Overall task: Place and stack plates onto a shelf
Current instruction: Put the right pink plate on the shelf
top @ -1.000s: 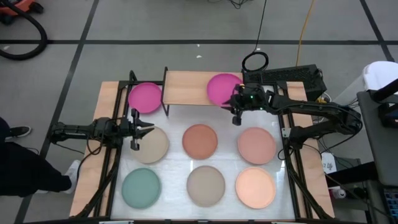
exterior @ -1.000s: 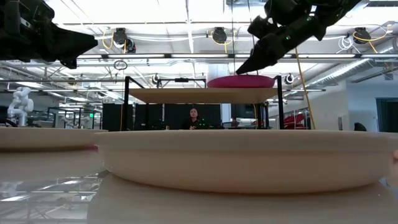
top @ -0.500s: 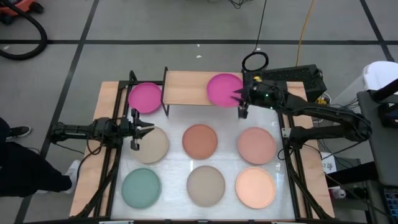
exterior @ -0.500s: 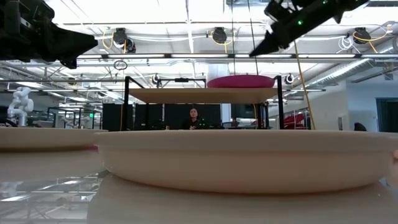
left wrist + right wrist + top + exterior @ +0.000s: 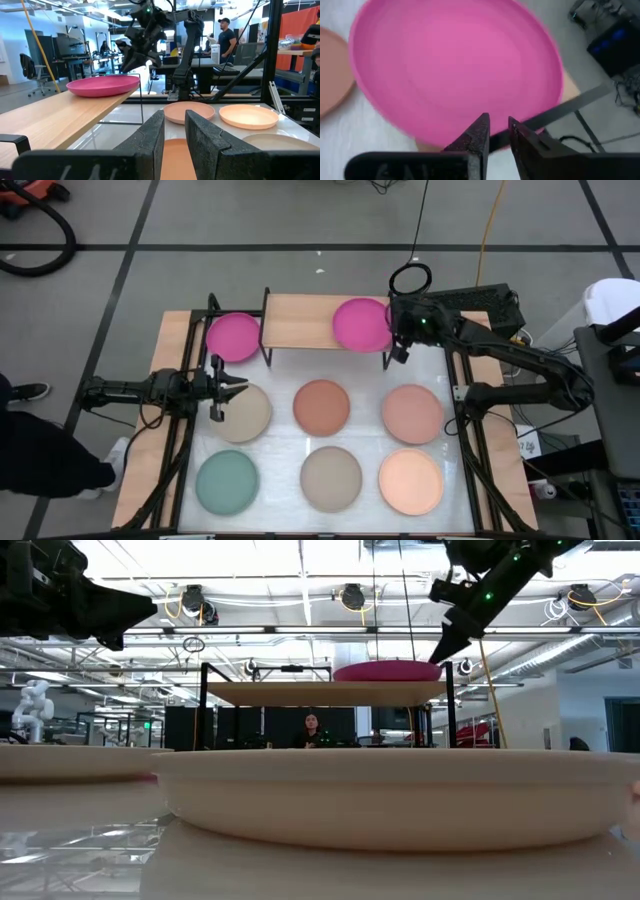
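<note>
Right gripper [image 5: 399, 350] hovers just off right end of shelf [image 5: 300, 322]; fingers narrow, holding nothing. Magenta plate [image 5: 361, 324] lies on shelf board, just left of fingers, free of them. Round, so no long axis. Second magenta plate [image 5: 232, 337] on desk [image 5: 290, 438] at shelf's left end, nearest left gripper [image 5: 219, 388], fingers narrow, empty, over beige plate [image 5: 246, 412]. Since a second ago: right gripper moved from plate's near-right rim out past right edge, fingers narrower; plate unmoved.

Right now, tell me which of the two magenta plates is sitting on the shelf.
The magenta plate beside the right gripper sits on the shelf, at its right end. The other magenta plate lies off the shelf's left end, on the table.
</note>
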Controlling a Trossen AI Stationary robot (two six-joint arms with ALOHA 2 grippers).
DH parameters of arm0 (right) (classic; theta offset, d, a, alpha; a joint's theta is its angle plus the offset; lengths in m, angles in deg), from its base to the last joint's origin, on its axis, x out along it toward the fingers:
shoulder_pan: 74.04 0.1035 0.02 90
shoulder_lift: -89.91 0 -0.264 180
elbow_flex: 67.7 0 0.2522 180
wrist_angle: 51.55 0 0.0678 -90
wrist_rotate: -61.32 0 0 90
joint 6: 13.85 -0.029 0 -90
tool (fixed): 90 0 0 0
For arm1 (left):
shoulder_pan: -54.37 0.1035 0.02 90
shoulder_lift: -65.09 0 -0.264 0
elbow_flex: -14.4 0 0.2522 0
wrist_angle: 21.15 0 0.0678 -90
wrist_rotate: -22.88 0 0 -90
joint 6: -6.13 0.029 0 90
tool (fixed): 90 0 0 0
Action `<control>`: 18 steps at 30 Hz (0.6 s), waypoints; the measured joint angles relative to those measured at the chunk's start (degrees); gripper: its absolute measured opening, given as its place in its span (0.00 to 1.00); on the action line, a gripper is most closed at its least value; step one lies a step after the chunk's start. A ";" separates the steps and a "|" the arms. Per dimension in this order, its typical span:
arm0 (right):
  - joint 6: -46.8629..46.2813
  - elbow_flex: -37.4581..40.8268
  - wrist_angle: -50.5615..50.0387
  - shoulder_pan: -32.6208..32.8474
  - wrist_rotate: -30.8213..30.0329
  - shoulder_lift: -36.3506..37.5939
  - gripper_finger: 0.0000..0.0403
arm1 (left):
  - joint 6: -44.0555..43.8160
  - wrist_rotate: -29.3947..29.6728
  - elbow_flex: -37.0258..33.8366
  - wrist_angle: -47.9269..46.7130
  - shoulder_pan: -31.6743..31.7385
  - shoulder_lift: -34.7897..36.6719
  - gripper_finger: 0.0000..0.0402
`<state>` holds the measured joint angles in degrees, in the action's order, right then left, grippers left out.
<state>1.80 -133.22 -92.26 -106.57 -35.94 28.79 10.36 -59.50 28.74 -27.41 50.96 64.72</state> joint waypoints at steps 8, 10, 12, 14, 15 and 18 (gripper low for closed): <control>0.18 -0.45 -1.19 -1.98 -0.04 -0.23 0.12 | 0.00 0.00 0.01 -0.01 0.01 -0.01 0.20; 0.21 -0.45 -1.15 -2.51 -0.39 -0.23 0.12 | 0.00 0.00 0.02 0.01 0.01 -0.01 0.20; 0.26 -0.45 -1.23 -2.80 -1.97 -0.23 0.12 | 0.00 0.00 0.00 -0.01 0.01 0.01 0.20; 0.70 -0.45 -1.68 -2.80 -4.32 -0.23 0.12 | 0.00 0.00 0.01 0.01 0.02 0.01 0.20; 1.15 -0.45 -2.19 -2.81 -5.62 -0.25 0.12 | 0.00 0.00 0.01 -0.01 0.02 0.00 0.20; 1.52 -0.42 -2.32 -2.86 -6.62 -0.31 0.12 | 0.00 0.00 0.00 -0.01 0.02 -0.01 0.20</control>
<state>3.32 -133.65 -94.58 -109.44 -42.56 28.48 10.36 -59.50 28.74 -27.42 50.97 64.71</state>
